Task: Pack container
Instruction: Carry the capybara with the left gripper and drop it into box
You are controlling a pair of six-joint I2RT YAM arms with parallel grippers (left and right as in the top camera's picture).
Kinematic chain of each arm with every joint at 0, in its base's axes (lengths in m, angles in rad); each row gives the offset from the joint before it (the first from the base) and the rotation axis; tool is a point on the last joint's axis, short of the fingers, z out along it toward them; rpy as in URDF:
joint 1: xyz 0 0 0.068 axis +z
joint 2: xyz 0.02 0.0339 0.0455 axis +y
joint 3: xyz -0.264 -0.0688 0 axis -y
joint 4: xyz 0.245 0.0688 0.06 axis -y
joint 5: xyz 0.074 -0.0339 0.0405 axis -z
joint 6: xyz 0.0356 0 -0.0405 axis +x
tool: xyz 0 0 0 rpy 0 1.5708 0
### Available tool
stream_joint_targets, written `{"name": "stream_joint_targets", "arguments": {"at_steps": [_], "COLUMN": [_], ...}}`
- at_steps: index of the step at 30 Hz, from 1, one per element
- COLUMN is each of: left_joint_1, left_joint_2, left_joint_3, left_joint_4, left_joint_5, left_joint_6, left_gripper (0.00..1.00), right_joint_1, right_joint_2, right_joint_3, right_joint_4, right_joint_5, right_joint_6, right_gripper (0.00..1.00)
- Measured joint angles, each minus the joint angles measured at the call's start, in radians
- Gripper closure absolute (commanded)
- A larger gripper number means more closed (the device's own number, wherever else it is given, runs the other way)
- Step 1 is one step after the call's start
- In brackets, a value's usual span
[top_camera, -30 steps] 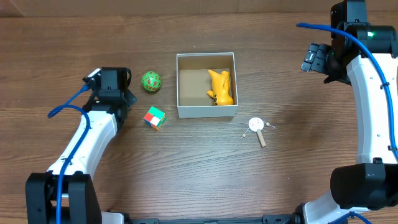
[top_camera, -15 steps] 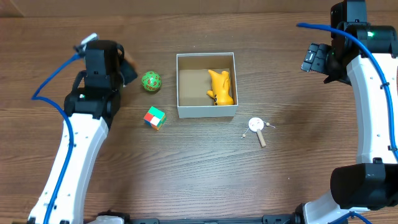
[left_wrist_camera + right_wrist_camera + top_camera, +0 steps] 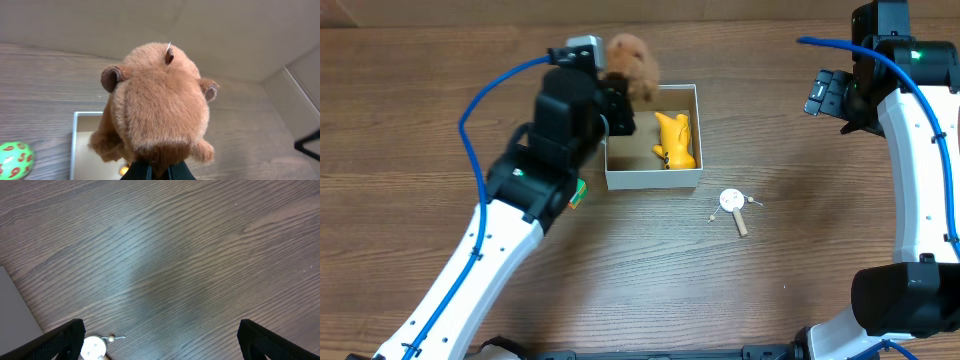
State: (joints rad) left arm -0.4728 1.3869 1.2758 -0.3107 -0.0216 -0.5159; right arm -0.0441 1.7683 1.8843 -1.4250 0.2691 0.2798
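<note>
- Container sits mid-table on the wood, with a yellow toy lying on its floor against the right wall.
- Your left gripper is clenched on a brown plush, pinching it at its lower end. The plush fills the middle of the left wrist view.
- From overhead, the plush hangs over the container's far-left corner, held up off the table.
- Look under the plush in the wrist view: the container's left wall shows, and a green ball sits just left of it.
- A cube peeks out from beside your left arm, near the container's front-left corner.
- Your right gripper is released, fingers wide apart, nothing between them, well off to the container's right.
- A white disc with a small stick lies near the front-right corner, apart from the container. It also shows at the bottom edge of the right wrist view.
</note>
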Motion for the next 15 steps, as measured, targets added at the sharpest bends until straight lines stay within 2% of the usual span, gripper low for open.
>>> {"name": "stream_joint_targets", "arguments": {"at_steps": [7, 15], "left_joint_1": [-0.124, -0.135], "left_joint_2": [0.094, 0.264], "left_joint_3": [0.001, 0.001], "left_joint_4": [0.047, 0.095], "left_joint_5": [-0.099, -0.241], "left_joint_6": [0.058, 0.102], "left_gripper": [0.96, 0.96], "right_joint_1": [0.000, 0.000], "right_joint_2": [0.000, 0.000], "right_joint_3": [0.000, 0.000], "right_joint_4": [0.001, 0.000], "right_joint_5": [0.000, 0.000], "right_joint_6": [0.000, 0.000], "right_gripper": [0.00, 0.00]}}
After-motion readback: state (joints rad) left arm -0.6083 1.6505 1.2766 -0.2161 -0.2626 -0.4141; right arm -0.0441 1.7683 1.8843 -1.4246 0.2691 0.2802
